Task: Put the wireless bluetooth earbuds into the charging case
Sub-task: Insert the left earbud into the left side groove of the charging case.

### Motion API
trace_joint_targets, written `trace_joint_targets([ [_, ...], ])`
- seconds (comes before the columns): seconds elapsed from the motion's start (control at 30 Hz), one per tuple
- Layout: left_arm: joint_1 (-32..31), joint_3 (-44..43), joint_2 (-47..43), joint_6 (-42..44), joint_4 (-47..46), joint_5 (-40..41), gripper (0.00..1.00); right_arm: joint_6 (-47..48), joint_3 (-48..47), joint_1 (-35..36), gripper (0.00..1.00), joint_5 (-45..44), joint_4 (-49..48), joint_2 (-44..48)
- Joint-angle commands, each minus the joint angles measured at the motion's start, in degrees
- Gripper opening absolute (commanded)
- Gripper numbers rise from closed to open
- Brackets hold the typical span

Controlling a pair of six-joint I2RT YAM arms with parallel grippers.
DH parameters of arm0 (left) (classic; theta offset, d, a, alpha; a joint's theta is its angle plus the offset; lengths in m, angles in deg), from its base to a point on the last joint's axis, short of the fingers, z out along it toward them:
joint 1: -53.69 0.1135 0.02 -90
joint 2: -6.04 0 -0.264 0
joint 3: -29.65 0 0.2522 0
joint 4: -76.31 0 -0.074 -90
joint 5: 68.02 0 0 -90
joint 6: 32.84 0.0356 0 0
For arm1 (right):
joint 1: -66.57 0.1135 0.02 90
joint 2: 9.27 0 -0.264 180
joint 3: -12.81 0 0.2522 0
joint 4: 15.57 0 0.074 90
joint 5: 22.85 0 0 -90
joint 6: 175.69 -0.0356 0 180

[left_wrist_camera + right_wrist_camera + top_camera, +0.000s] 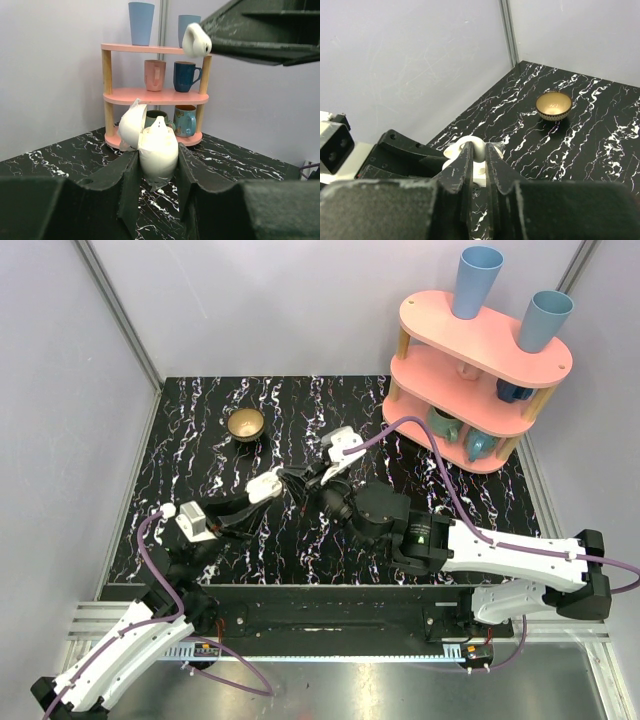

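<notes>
Bottom of the case (159, 144) is hidden between the left gripper (158, 156) fingers. Earbud (476, 151) is mostly covered by the right gripper (477, 146) fingers. Left wrist view: right gripper cut off at the top edge. Top view: earbud too small to tell.

1. Top external: high and behind, looking down on the whole bench (200, 440); pink shelf (480, 335) at upper right.
2. Left wrist: low, close behind its jaws, facing that shelf.
3. Right wrist: close behind its jaws, facing the brass bowl (553, 105); the top view has it upper left.
</notes>
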Motion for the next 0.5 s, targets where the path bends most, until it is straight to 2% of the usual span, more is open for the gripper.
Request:
trace_joint_targets([
  [0.0, -0.3, -0.2, 0.3, 0.1, -5.7, 1.4, 0.00, 1.9, -4.2, 0.3, 0.11, -1.5, -0.8, 0.0],
  [0.23, -0.2, 1.2, -0.2, -0.3, -9.4, 1.7, 0.00, -1.8, -9.3, 0.3, 0.10, 6.0, 2.6, -2.8],
  [0.3, -0.3, 1.2, -0.1, -0.3, -9.5, 1.4, 0.00, -2.1, -11.1, 0.3, 0.10, 6.5, 5.9, -3.9],
  [0.47, -0.2, 1.2, -0.1, -0.3, -10.5, 1.4, 0.00, -3.3, -10.9, 0.3, 0.09, 6.1, 6.3, -4.9],
])
